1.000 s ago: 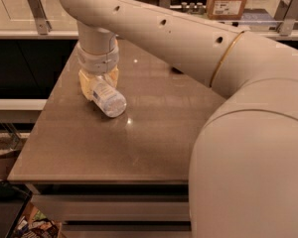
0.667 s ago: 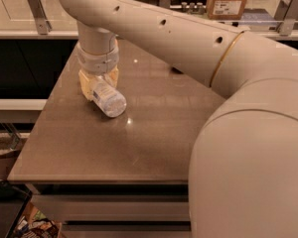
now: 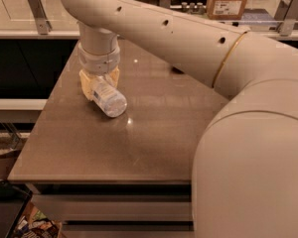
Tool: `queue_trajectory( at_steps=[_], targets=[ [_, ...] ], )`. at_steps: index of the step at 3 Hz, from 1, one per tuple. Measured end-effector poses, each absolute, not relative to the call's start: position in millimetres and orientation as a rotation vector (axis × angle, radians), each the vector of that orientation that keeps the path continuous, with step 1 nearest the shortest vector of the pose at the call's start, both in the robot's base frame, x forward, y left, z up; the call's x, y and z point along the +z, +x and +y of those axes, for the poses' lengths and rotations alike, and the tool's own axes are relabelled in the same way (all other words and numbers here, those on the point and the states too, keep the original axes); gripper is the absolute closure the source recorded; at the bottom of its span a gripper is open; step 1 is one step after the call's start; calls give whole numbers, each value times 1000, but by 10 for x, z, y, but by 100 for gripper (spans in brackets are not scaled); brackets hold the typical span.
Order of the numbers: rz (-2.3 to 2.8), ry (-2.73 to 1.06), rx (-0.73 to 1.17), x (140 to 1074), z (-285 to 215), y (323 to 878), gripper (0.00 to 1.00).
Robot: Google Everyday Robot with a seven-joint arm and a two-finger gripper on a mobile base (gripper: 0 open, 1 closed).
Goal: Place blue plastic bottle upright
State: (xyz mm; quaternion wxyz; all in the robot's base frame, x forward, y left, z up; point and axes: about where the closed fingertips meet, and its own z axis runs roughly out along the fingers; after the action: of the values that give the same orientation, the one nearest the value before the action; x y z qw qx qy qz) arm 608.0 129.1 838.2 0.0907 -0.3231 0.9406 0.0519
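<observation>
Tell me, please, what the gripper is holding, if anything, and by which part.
The gripper holds the blue plastic bottle by its upper, neck end. The bottle is tilted, with its base end sticking out free toward the camera.

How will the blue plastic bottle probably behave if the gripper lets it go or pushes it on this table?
The blue plastic bottle lies tilted, not upright, with the gripper at its far end. Being round, it would likely roll on the smooth table. It looks clear and thin-walled, so it is probably light and easily squeezed.
</observation>
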Motion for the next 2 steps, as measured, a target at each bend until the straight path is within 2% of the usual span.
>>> queue_trajectory(
  at_steps=[2],
  targets=[
    [2631,-831,300,8538,896,6156,100]
  ],
)
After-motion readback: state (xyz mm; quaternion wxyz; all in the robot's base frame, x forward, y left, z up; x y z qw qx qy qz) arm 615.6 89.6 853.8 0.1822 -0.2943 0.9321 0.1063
